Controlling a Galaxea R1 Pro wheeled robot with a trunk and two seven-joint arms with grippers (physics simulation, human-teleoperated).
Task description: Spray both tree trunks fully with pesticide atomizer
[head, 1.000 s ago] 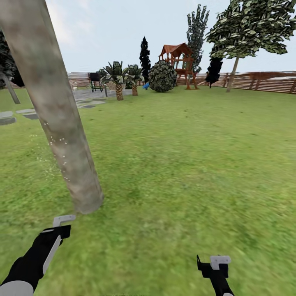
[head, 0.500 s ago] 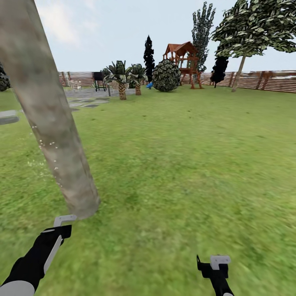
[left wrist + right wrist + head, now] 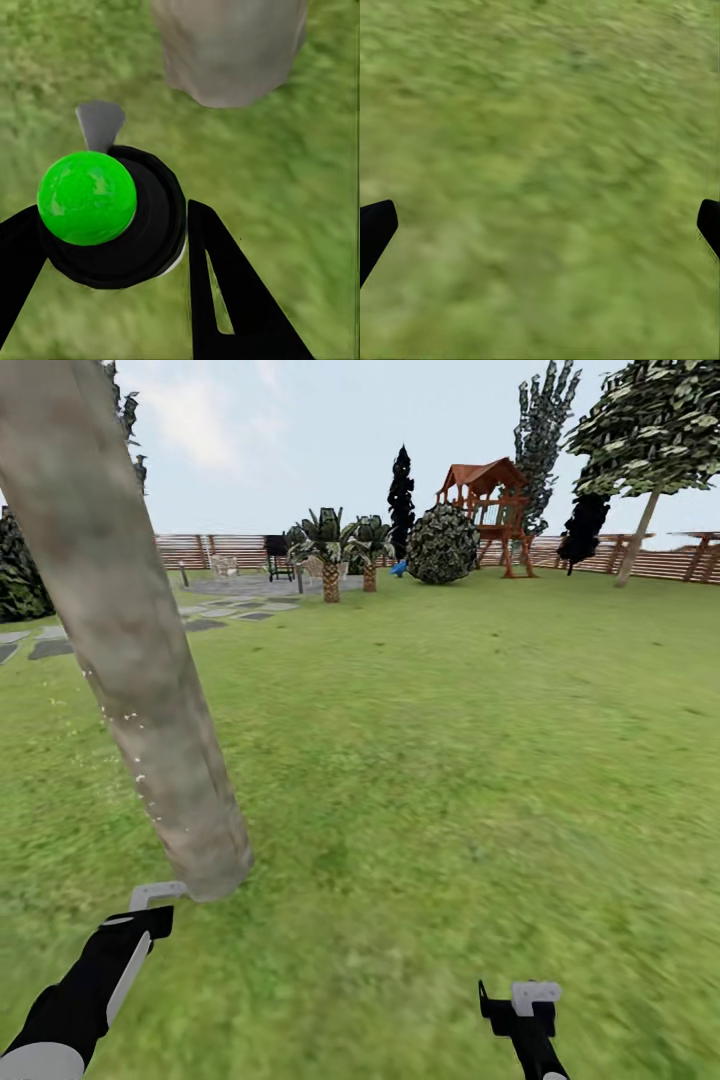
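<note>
We hold sprayer [image 3: 105, 217] in left gripper [image 3: 112, 247], fingers clasping rigid, light body; right gripper [image 3: 540, 225] wide, empty; trunk [image 3: 140, 660] near.

Tree trunk [image 3: 130, 650] top cut off

Green-topped black atomizer [image 3: 105, 214] between left jaws, near pale mottled trunk [image 3: 130, 650] on lawn.

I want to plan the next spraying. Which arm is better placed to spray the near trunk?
The left. Its pincer holds the atomizer, and the nozzle points toward the tree trunk just ahead. The right pincer is open, with nothing in it, over the grass.
</note>
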